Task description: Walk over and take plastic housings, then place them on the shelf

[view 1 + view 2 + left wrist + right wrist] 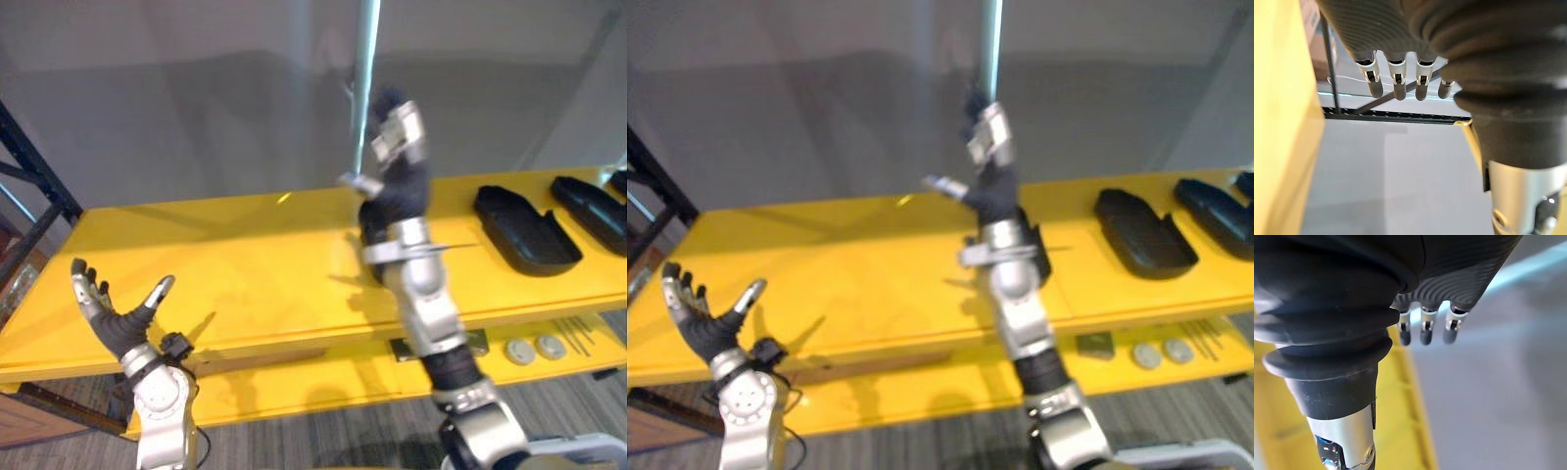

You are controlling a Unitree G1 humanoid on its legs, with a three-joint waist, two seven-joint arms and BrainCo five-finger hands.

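Status: some housings already placed, both hands empty

Left hand [122, 328] sits low at the near left, palm up, fingers and thumb spread wide, nothing in it. Right hand [397, 147] is raised high over the middle of the yellow shelf [225, 264], fingers relaxed and near straight, thumb out to the side, also holding nothing. Its wrist view shows bare fingertips with nothing between them.

Three black plastic housings [524, 230] lie flat on the shelf top at the right, side by side, the third cut off by the picture's edge. All are well apart from either hand. A dark shape [1040, 257] shows just behind the right forearm; you can't tell from here if it's another housing.

Lower tier [323, 382] carries two grey discs [534, 350] and some thin rods [578, 338] on the right. Black rack [39, 186] stands at the far left.

My read: you're at the shelf, so the walk looks done. Some housings are already placed on the shelf. Right hand is the closer one to them.
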